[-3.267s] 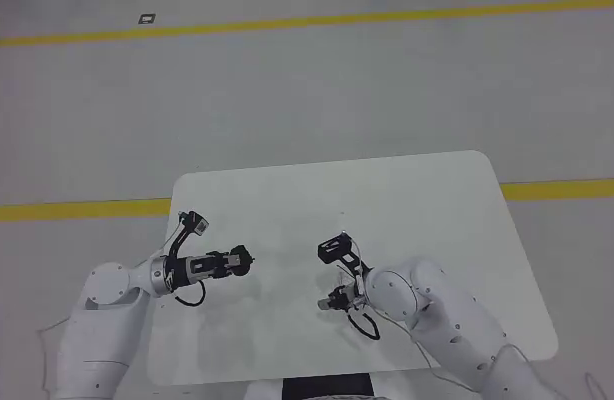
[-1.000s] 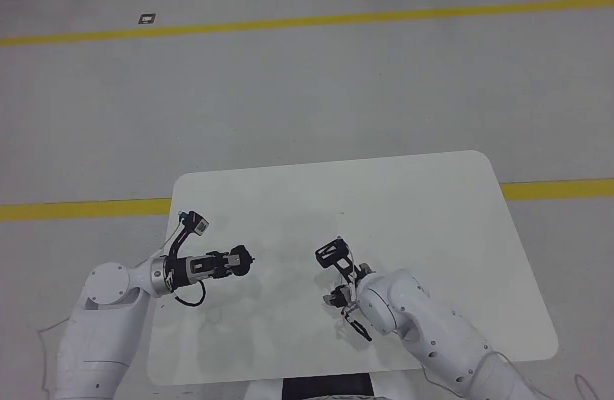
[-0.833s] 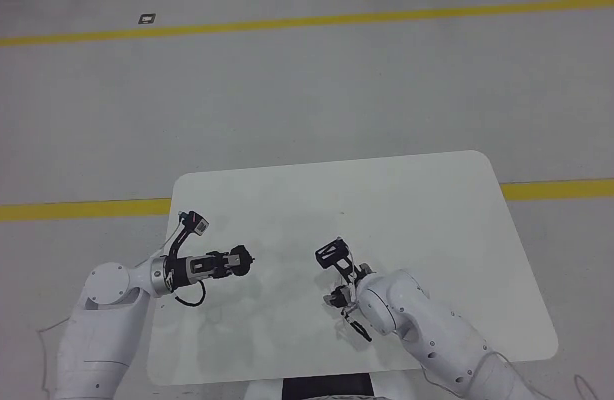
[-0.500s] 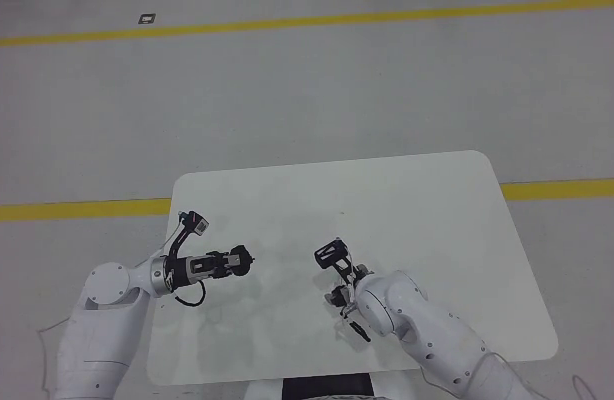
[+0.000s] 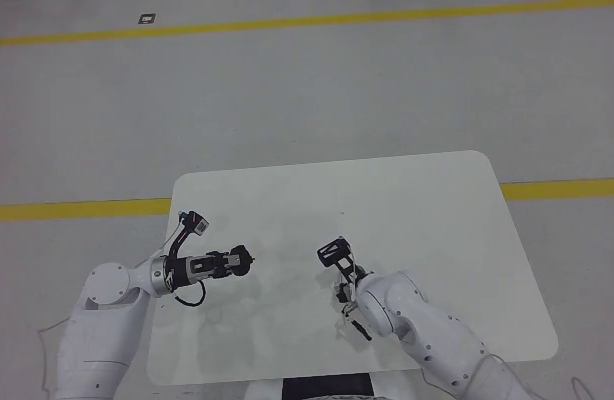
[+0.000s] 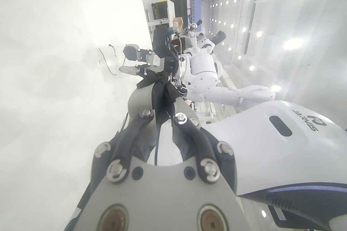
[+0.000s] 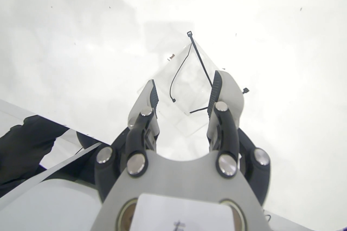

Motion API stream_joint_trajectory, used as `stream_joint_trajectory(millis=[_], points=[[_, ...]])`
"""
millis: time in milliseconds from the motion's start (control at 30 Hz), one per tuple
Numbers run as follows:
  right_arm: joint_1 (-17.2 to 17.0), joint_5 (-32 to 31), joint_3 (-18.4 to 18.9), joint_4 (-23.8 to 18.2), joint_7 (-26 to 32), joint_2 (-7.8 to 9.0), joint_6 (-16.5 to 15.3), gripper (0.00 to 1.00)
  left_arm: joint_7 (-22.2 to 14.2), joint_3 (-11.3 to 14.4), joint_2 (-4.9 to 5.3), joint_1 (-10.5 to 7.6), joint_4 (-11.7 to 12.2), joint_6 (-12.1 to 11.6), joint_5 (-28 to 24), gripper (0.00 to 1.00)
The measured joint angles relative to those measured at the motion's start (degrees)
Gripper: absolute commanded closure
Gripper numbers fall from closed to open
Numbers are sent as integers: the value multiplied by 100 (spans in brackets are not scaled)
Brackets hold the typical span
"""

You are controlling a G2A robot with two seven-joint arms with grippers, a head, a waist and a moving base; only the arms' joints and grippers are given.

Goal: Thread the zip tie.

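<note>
Black zip ties lie on a clear plastic bag (image 7: 189, 75) on the white table (image 5: 417, 200). One straight zip tie (image 7: 199, 57) runs from its head to my right gripper's finger (image 7: 217, 85). A thin curved one (image 7: 177, 72) lies between the fingers, and a third (image 7: 198, 110) lies close to the palm. My right gripper (image 7: 184, 84) stands open just over the bag, also seen in the top view as the right gripper (image 5: 339, 291). To the left, my left gripper (image 6: 158, 83) is shut on a black piece that I cannot identify, facing the right gripper (image 6: 125, 60).
The bag (image 6: 107, 58) lies near the table's front middle. The table's near edge runs close behind the right gripper. Wide bare table stretches to the far side and to the right.
The right gripper has turned at the wrist. The left arm has not moved.
</note>
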Motion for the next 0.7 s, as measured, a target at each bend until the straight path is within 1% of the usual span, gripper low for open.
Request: stream_joint_trajectory(millis=[300, 700], points=[[44, -214, -102, 169, -30, -82, 126, 65, 0, 0, 0, 0, 0, 0, 0, 100], [38, -414, -125, 275, -15, -167, 170, 69, 0, 0, 0, 0, 0, 0, 0, 100]])
